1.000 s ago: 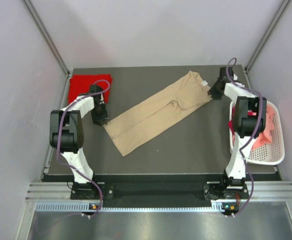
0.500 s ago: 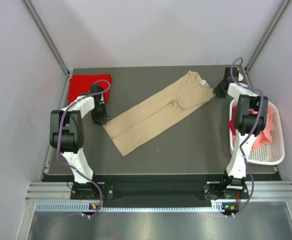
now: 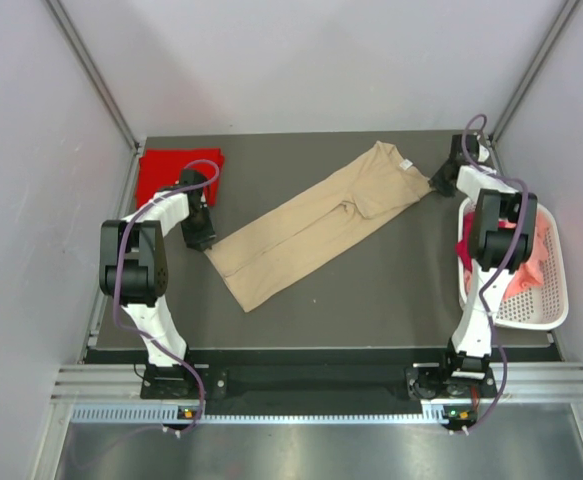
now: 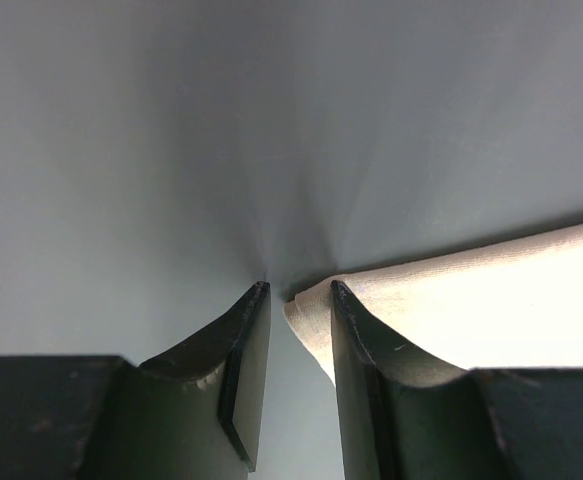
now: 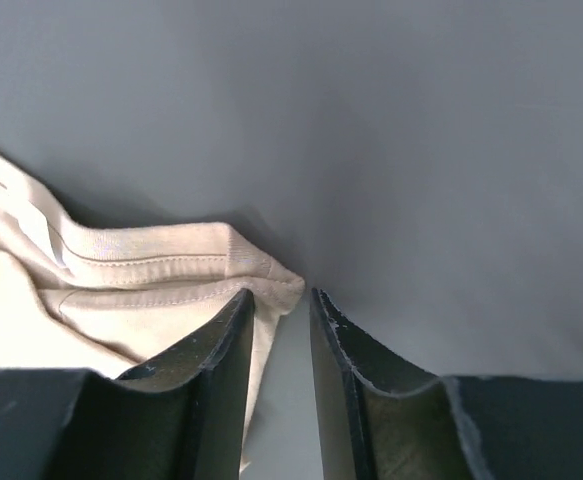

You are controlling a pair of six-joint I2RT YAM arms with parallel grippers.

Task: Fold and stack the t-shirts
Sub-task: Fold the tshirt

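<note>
The tan t-shirt (image 3: 311,225) lies folded into a long strip, flat on the dark table (image 3: 391,290), running on a slant from the near left to the far right. A small white label shows at its far right end. The left gripper (image 4: 299,287) is down at the strip's near left corner. Its jaws stand a little apart, and the cloth corner lies in the narrow gap beside the right finger, not pinched. The right gripper (image 5: 281,292) is at the far right corner. Its jaws are also slightly apart, with the hemmed corner reaching up to the fingertips and part of the cloth under the left finger, again with no clamp on it. A red t-shirt (image 3: 166,170) lies folded in the far left corner of the table, well apart from the tan one. At the right edge a white basket (image 3: 561,300) holds pink and red cloth (image 3: 543,245).
</note>
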